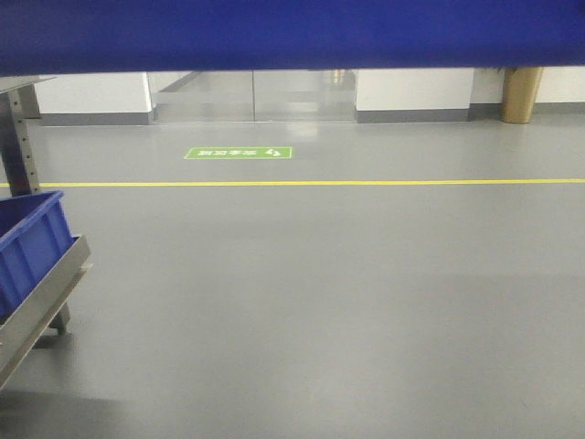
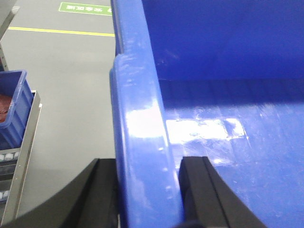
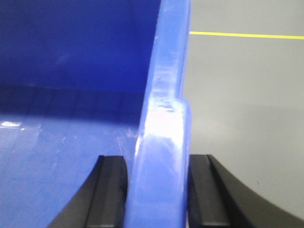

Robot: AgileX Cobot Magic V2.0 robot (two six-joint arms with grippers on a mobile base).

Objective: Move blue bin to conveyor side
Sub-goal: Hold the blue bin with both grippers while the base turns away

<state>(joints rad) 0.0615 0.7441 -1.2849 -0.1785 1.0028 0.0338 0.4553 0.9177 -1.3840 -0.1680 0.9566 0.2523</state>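
Note:
The blue bin (image 1: pixel 292 37) stretches across the whole top of the front view, held up off the floor. In the left wrist view my left gripper (image 2: pixel 147 190) is shut on the bin's thick left rim (image 2: pixel 142 118), one black finger outside the wall and the other inside. In the right wrist view my right gripper (image 3: pixel 156 190) is shut on the opposite rim (image 3: pixel 164 128) in the same way. The bin's glossy inside looks empty in both wrist views. The conveyor side is out of view.
A smaller blue bin (image 1: pixel 27 247) sits on a grey metal rack (image 1: pixel 46 293) at the left, also seen in the left wrist view (image 2: pixel 12 109). Grey floor lies ahead, crossed by a yellow line (image 1: pixel 366 182), with a green floor sign (image 1: pixel 238 153) and glass doors (image 1: pixel 251 96) beyond.

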